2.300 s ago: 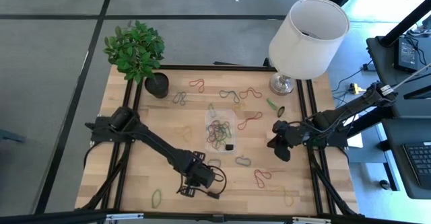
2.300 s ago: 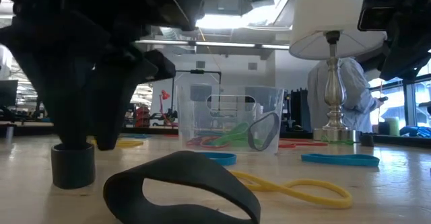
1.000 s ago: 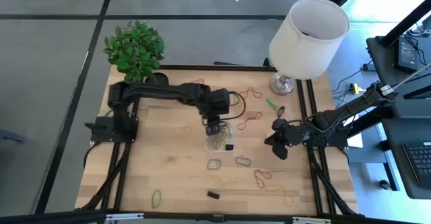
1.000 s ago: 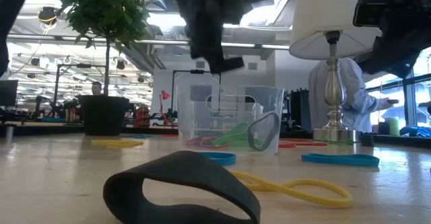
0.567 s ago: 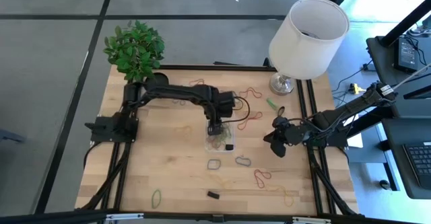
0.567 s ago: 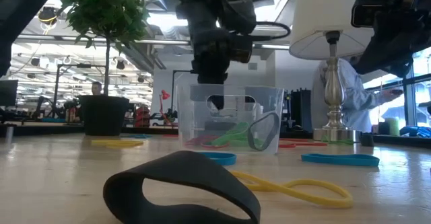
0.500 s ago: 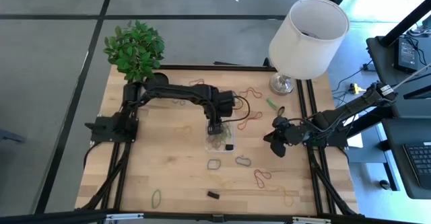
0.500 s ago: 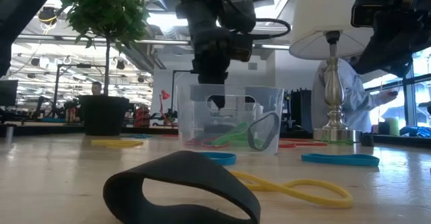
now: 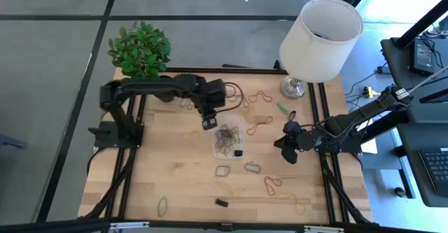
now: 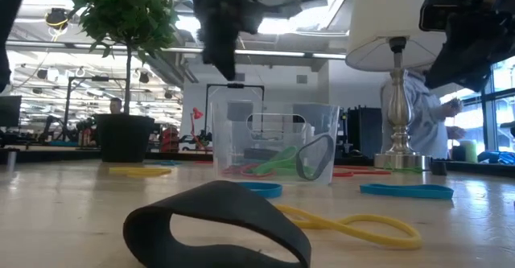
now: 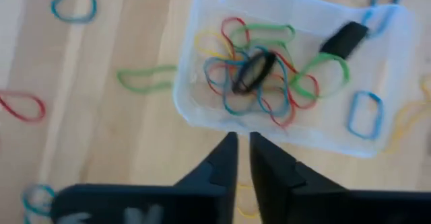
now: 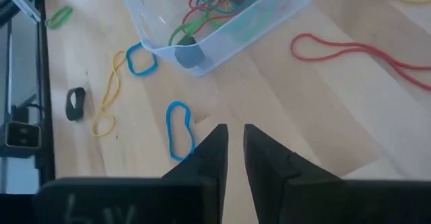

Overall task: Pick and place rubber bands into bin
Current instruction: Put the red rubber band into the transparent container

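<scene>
The left end effector (image 9: 208,123) has pulled back off the bin (image 9: 240,123) and now hangs just beside its left rim. A moment ago it stood right over the tray; now its fingers are drawn nearly together with only a sliver of gap, and nothing hangs between them. So the drop looks done: a dark band (image 11: 254,72) lies on top of the tangle of coloured rubber bands (image 11: 259,76) inside, and a black one (image 11: 343,40) rests in the near right corner. In my view that is one more band delivered, and the arm is free to fetch another.

Plenty remains. Beyond the bin, away from the left end effector, loose loops dot the worktop (image 9: 182,177): a blue one (image 9: 222,171), a red one (image 9: 271,184), and a yellow-green one (image 9: 162,206) down near the front edge.

Over on the right, the right end effector (image 9: 285,152) waits well apart from the bin, fingers close together and carrying nothing, a blue band (image 12: 178,130) just ahead of it.
</scene>
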